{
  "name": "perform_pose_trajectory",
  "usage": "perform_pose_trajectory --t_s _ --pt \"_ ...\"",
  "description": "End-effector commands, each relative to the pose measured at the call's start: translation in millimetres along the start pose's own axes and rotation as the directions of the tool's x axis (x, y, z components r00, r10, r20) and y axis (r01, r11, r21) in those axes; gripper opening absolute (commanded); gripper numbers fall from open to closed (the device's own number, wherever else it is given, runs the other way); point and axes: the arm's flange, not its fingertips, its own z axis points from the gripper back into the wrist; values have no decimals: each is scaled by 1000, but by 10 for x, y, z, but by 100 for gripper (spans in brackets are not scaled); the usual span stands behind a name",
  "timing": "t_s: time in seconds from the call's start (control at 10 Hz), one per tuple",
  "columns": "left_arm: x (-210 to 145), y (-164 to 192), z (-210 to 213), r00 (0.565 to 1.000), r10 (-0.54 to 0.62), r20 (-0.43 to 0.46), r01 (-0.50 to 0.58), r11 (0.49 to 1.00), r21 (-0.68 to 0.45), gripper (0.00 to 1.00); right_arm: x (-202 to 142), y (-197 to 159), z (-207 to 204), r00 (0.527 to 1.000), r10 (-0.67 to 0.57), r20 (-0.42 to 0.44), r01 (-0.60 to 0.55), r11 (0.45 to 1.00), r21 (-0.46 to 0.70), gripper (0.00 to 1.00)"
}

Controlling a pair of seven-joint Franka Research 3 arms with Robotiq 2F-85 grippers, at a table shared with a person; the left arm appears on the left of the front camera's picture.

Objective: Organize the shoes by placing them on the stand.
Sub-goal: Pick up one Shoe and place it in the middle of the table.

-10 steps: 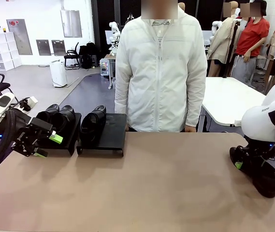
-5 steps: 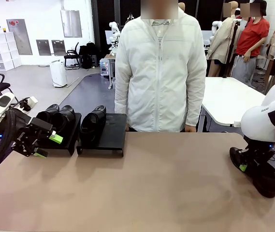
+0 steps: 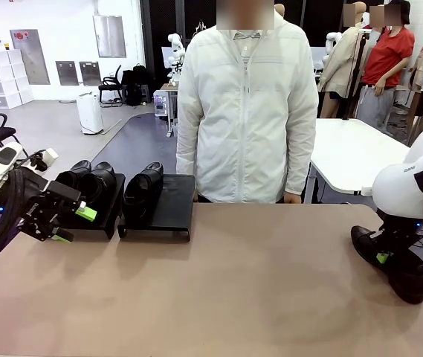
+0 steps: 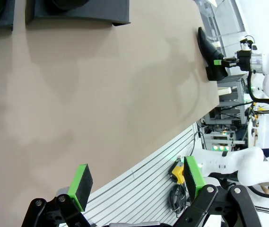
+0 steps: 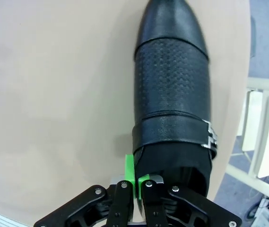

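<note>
- Shoes first: one black leather slip-on dress shoe (image 3: 389, 262) with a perforated panel and a strap with a small metal buckle lies on the tan tabletop (image 3: 241, 290), close to its right-hand edge in the front view.
- In the right wrist view this lone shoe (image 5: 174, 109) points its rounded toe away from the camera, and its opening lies nearest the fingers.
- The right gripper (image 5: 136, 182) has its green-padded fingers pressed together at the near edge of the shoe's opening. The pads look pinched on the collar rim, with almost no gap between them.
- In the front view the right gripper (image 3: 381, 257) sits low over the shoe, a green pad showing against the black leather under the white arm.
- The left wrist view catches the same shoe (image 4: 209, 54) far off at the table's edge, with the other arm's green pad against it.
- The left gripper (image 3: 71, 224) hovers at the table's left side, just in front of the left tray, with its jaws spread wide and nothing between them.
- From its own camera the left gripper (image 4: 138, 184) shows two green pads well apart, with bare tabletop beyond.
- The stand consists of two low, flat black sloped trays side by side at the far left of the table.
- The left tray (image 3: 101, 216) carries two black shoes (image 3: 88, 180) next to each other.
- The right tray (image 3: 168, 208) carries one black shoe (image 3: 143, 186) on its left half, and its right half is bare.
- A person in a white zipped jacket (image 3: 247, 111) stands at the far side of the table, arms hanging down.
</note>
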Motion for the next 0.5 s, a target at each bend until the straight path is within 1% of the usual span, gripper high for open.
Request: perform_pose_trajectory --t_s 0.0,0.1,0.2,0.3,0.4 --pt "12 -2 27 1000 0 -3 0 1000 2 100 -145 -116 159 998 10 57 -11 1000 16 0" --pt "12 -2 27 1000 0 -3 0 1000 2 100 -228 -158 340 997 -9 76 6 999 43 0" --pt "12 -2 27 1000 0 -3 0 1000 2 100 -362 -198 635 995 -34 90 28 997 70 0" --pt "12 -2 27 1000 0 -3 0 1000 2 100 -557 -223 1043 991 -75 109 58 987 152 0" --pt "12 -2 27 1000 0 -3 0 1000 2 100 -823 -241 1489 972 -179 150 148 970 195 0"
